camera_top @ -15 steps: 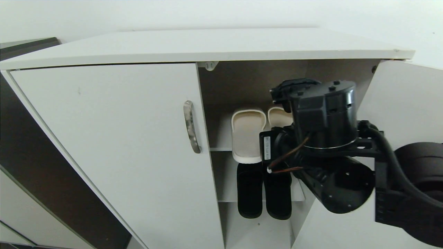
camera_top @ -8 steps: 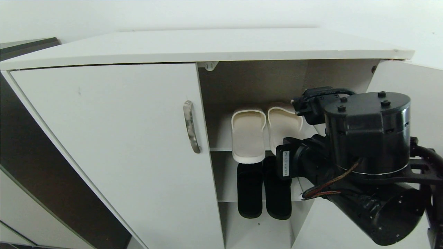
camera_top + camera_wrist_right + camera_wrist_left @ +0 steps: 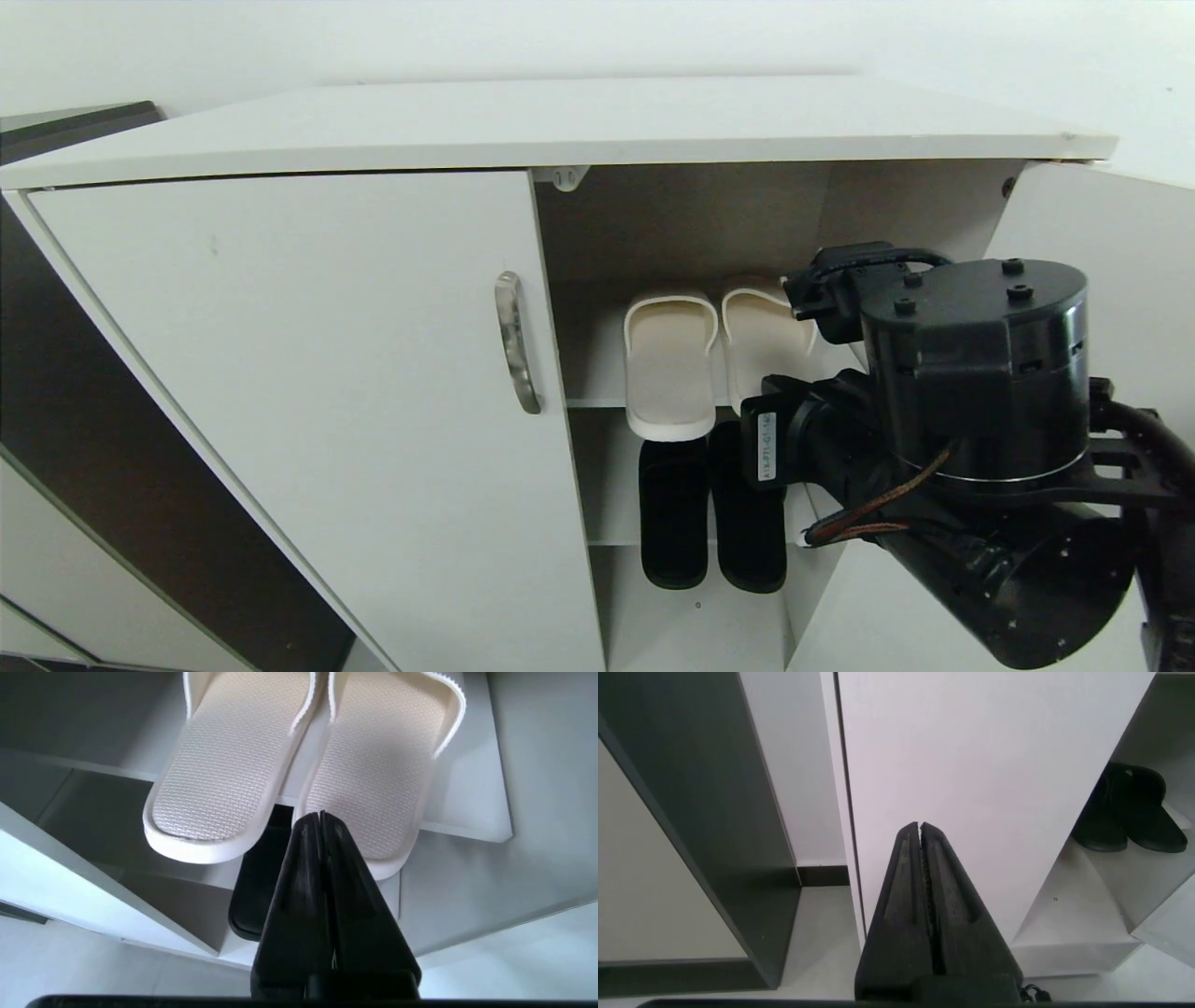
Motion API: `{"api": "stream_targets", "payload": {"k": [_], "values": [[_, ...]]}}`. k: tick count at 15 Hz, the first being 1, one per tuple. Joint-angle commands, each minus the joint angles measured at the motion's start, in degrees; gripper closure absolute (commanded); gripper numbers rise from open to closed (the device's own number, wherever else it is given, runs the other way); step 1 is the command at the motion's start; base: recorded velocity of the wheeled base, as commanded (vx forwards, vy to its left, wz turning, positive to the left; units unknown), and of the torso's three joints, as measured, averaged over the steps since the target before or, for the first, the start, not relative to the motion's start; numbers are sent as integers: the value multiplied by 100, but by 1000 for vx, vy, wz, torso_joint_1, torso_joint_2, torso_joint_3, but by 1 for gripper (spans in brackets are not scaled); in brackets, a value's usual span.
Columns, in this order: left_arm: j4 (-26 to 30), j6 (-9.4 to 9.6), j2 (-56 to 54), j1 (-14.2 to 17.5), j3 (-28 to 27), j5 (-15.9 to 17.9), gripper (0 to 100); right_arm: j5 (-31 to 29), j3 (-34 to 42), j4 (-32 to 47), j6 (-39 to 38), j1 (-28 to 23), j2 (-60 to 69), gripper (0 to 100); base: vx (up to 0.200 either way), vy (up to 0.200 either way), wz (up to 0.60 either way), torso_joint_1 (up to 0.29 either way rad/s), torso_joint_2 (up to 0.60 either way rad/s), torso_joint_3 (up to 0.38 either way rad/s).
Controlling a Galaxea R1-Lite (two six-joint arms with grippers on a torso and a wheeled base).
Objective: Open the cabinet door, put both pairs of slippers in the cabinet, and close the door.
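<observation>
Right gripper [image 3: 320,817] closed and empty at the cabinet [image 3: 560,121] mouth, white slippers [image 3: 234,775] on its upper shelf, black pair [image 3: 709,513] below: best back straight out, get behind the open door [image 3: 1120,243], push flush without clipping heels.

The right arm [image 3: 971,373] hides the near end of one white slipper [image 3: 761,336] and part of a black slipper [image 3: 747,541].
</observation>
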State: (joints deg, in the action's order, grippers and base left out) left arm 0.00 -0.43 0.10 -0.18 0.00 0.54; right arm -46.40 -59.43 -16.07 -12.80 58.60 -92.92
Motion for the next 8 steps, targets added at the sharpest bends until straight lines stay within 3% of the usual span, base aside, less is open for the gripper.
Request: {"api": "stream_targets", "payload": {"k": [1,4,8], "values": [[0,-1,-1,1,0,-1,100,-1,2,-2,-3,-7,-42,100,0,0,0,0,0,0],[0,-1,-1,1,0,-1,100,-1,19,-2,-12,-7,-34,100,0,0,0,0,0,0],[0,-1,-1,1,0,8,100,-10,19,-2,-82,-7,-42,100,-200,0,0,7,4,5]]}}
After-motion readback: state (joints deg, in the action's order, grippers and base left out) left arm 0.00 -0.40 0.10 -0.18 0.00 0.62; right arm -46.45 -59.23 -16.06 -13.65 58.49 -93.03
